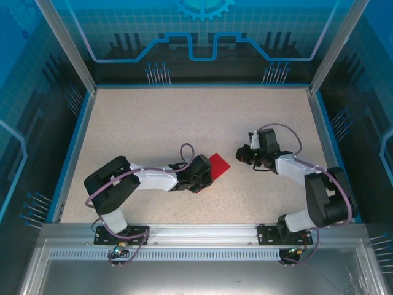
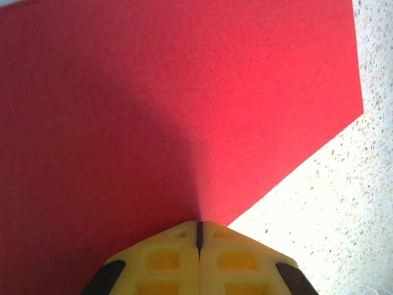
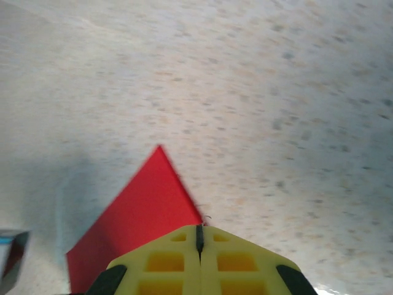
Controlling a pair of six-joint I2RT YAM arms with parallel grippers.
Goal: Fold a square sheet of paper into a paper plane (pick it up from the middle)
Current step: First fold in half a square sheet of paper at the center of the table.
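One thin bright red square sheet of paper (image 1: 219,163) lies flat on the speckled bench (image 1: 153,123), spreading ahead of the left fingers (image 2: 205,235), pressed together over it. The right fingers (image 3: 205,236), also together, sit beside one corner, farther from its middle

Speckled beige surface (image 1: 184,117), blue-edged, is carrying one red square sheet of paper (image 1: 220,163) near its centre. Left claw (image 1: 204,177) is covering the sheet's near-left part. Right claw (image 1: 243,153) is pointing at the sheet from the right, sitting just beside its corner with a narrow gap showing.
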